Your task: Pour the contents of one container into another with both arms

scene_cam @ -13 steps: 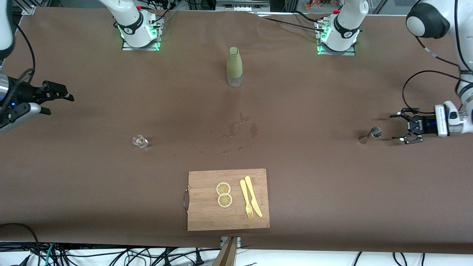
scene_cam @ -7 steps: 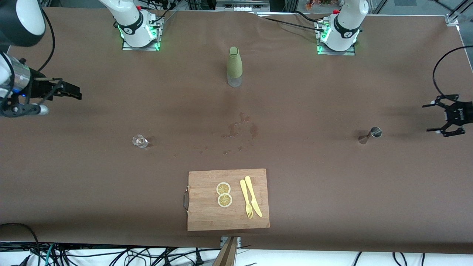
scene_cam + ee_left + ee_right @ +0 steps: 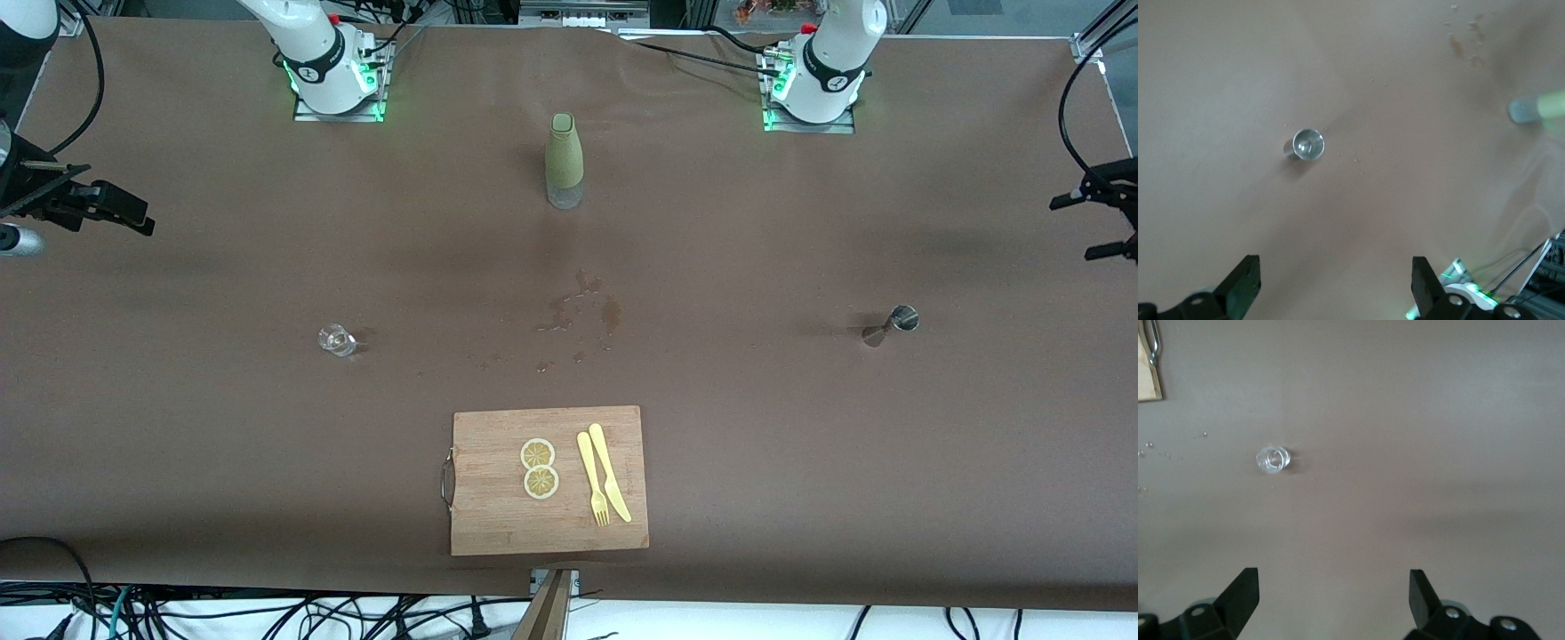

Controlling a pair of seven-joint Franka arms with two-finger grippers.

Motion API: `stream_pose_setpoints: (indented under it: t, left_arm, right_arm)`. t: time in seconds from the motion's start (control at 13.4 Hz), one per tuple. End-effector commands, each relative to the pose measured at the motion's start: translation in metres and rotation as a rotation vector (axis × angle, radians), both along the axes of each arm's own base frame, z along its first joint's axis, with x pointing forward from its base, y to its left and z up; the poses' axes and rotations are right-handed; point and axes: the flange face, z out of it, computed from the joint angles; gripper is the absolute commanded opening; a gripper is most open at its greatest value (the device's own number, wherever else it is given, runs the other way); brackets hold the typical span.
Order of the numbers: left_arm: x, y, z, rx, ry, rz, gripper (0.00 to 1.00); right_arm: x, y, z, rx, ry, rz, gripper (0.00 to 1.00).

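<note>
The tiny clear glass cup (image 3: 336,340) stands upright on the brown table toward the right arm's end, and also shows in the right wrist view (image 3: 1273,459). The steel jigger (image 3: 892,324) stands toward the left arm's end, its round rim visible in the left wrist view (image 3: 1305,145). My right gripper (image 3: 133,213) hangs open and empty over the table's edge, well away from the glass (image 3: 1333,593). My left gripper (image 3: 1086,227) is open and empty at the other edge, high above and apart from the jigger (image 3: 1335,280).
A tall olive-green sleeved bottle (image 3: 564,160) stands mid-table near the bases. Wet spots (image 3: 578,311) mark the cloth at the centre. A wooden cutting board (image 3: 498,524) near the front camera carries two lemon slices (image 3: 539,468), a yellow fork and a knife (image 3: 609,484).
Both arms have drawn back toward their ends of the table and risen. The left gripper has moved away from the jigger. Glass and jigger have not moved.
</note>
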Motion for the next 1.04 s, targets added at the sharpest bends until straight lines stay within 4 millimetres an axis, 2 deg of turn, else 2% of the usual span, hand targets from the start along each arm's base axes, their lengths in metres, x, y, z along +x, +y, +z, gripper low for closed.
stream_pose_setpoints:
  t: [0.0,0.22,0.45,0.59,0.97]
  left_arm:
    - [-0.025,-0.056,0.039,0.163,0.037,0.176,1.00]
    - [-0.027,-0.109,0.064,0.303,0.066,0.367,1.00]
    - [-0.026,-0.159,0.073,0.411,0.096,0.555,1.00]
    - [-0.027,-0.169,0.075,0.436,0.094,0.606,1.00]
    - [-0.021,-0.165,0.075,0.411,0.065,0.624,1.00]
  right_arm:
    - [0.012,-0.005,0.018,-0.004,-0.023,-0.015,1.00]
    - [0.009,-0.002,0.023,-0.002,-0.015,-0.025,1.00]
    - [0.009,-0.005,0.022,-0.001,-0.012,-0.019,1.00]
    - [0.009,-0.004,0.022,-0.002,-0.012,-0.022,1.00]
    - [0.009,-0.002,0.023,-0.003,-0.014,-0.017,1.00]
